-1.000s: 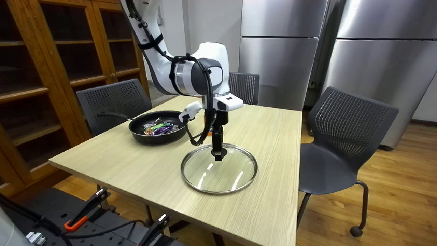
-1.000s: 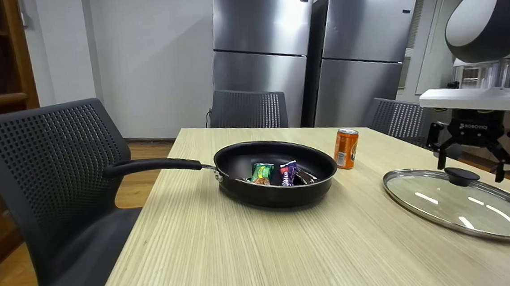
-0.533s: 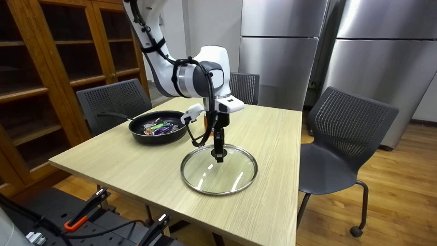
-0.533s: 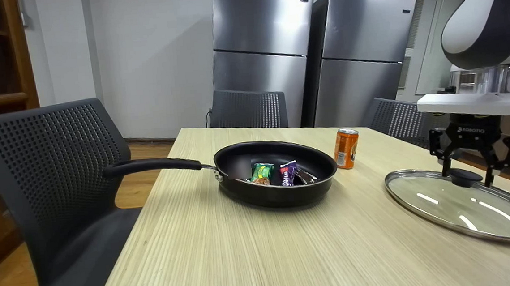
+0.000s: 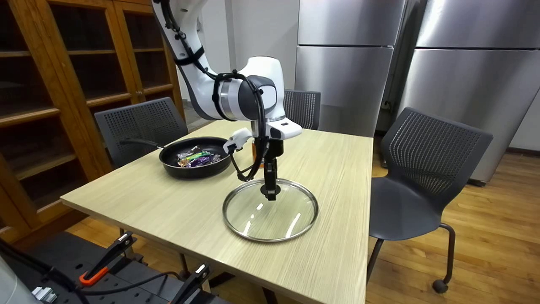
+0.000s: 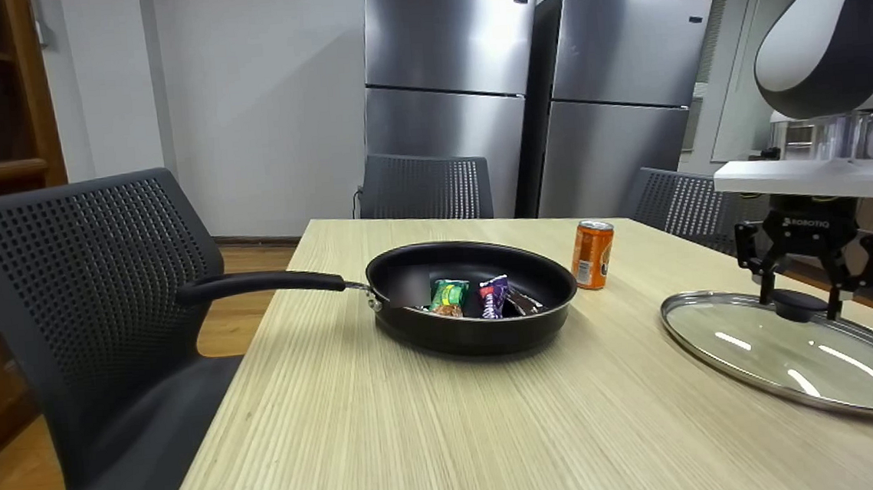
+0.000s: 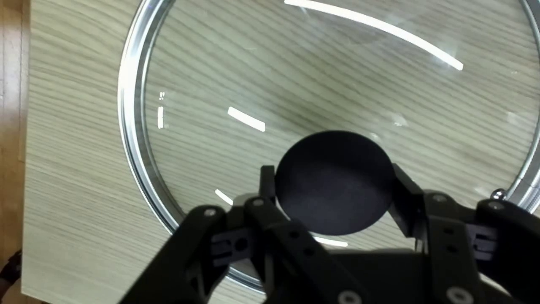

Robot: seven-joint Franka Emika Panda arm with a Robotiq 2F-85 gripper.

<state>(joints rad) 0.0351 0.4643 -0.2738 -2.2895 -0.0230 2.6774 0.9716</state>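
Since the round black knob sits right between both fingers, looks like the hand is clamped on it, glass lid spread around that knob on the table.

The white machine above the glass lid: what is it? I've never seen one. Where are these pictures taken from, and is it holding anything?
That is a robot arm, ending in a gripper, a mechanical hand with two black fingers. Two pictures come from cameras standing away from it; the close-up comes from one on the arm itself. On the table are a black pan with wrapped sweets, an orange can and the glass lid. The gripper seems closed on the lid's black knob.
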